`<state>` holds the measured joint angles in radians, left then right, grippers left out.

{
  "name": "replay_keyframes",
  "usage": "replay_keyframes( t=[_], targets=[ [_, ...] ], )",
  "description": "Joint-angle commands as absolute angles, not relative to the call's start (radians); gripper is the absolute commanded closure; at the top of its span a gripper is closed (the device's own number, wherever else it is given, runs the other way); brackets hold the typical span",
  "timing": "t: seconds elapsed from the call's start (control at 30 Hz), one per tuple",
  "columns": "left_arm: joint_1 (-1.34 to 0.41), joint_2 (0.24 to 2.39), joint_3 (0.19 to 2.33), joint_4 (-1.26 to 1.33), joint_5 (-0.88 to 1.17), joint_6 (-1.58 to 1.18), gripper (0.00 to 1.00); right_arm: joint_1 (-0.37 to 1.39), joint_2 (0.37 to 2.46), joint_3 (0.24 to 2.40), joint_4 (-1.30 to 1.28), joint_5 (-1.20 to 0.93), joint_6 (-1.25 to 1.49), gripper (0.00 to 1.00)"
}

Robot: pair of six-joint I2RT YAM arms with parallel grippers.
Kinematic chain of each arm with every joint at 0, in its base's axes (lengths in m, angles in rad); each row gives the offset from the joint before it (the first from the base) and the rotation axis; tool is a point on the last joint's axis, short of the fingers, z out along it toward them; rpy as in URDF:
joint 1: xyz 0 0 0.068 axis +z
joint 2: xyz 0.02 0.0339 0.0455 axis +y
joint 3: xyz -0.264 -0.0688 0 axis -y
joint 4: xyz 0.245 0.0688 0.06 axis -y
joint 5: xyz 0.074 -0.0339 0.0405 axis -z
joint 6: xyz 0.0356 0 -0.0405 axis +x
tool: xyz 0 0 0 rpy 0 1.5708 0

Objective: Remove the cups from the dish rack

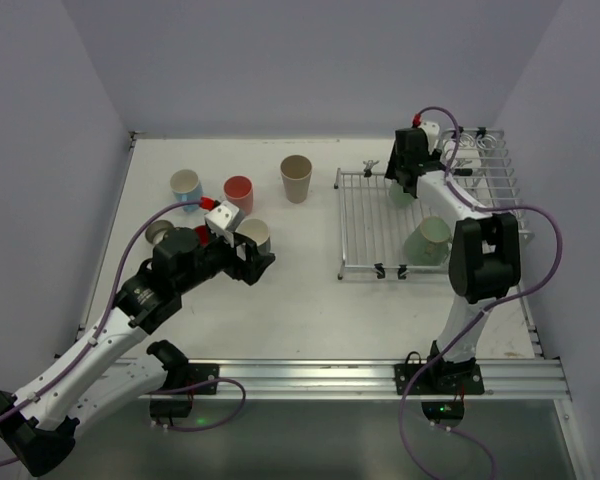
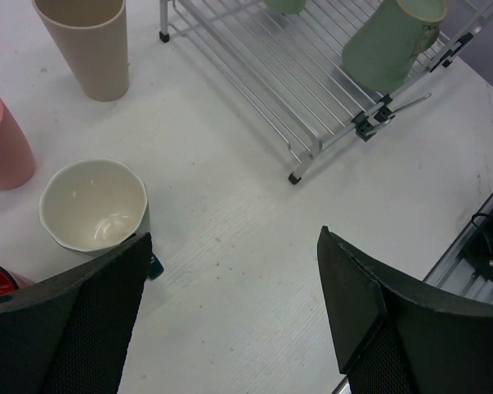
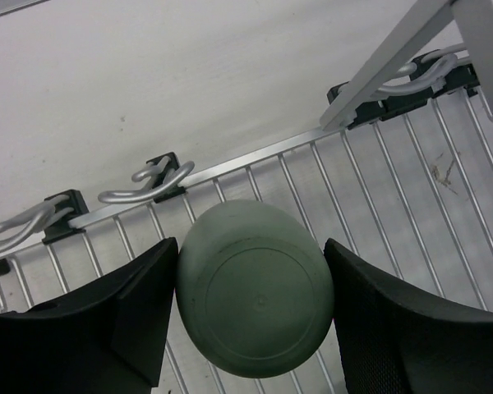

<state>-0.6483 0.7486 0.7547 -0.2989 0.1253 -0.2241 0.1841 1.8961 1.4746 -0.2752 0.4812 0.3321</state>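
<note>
White arm links [image 1: 90, 352], black joints [image 1: 485, 258]; purple cables [image 1: 559, 243], red connector caps [image 1: 417, 119]; black textured fingers [image 2: 82, 328].

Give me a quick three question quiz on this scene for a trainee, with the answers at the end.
1. True or false: the left gripper is open and empty.
2. The cup flanked by the right gripper is: A red, B green, C beige.
3. Fill in: that cup sits on the rack with its base ____.
Key: 1 true; 2 B; 3 up.
</note>
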Motion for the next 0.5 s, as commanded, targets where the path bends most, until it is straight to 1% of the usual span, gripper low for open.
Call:
replay_keyframes(
  t=[0.0, 0.1, 0.27, 0.37, 0.4, 0.47],
  targets=[
    [-0.643, 0.749, 0.785, -0.245, 0.136, -0.23, 0.16, 0.193, 1.755, 1.442, -0.17, 0.44, 0.331, 0.66],
    [-0.644, 0.758, 0.805, -0.236, 0.158, -0.256, 0.16, 0.202, 1.706, 1.407, -0.146, 0.391, 0.351, 0.66],
    [-0.643, 0.772, 0.801, -0.18, 0.202, -0.342, 0.16, 0.23, 1.557, 1.295, -0.083, 0.324, 0.411, 0.67],
    [-0.644, 0.801, 0.779, -0.095, 0.267, -0.422, 0.16, 0.241, 1.458, 1.206, -0.042, 0.206, 0.486, 0.67],
    [-0.644, 0.808, 0.773, -0.048, 0.279, -0.461, 0.16, 0.245, 1.428, 1.178, -0.022, 0.13, 0.504, 0.67],
    [-0.644, 0.839, 0.758, 0.01, 0.296, -0.506, 0.18, 0.273, 1.347, 1.096, 0.044, 0.08, 0.551, 0.67]
  ],
)
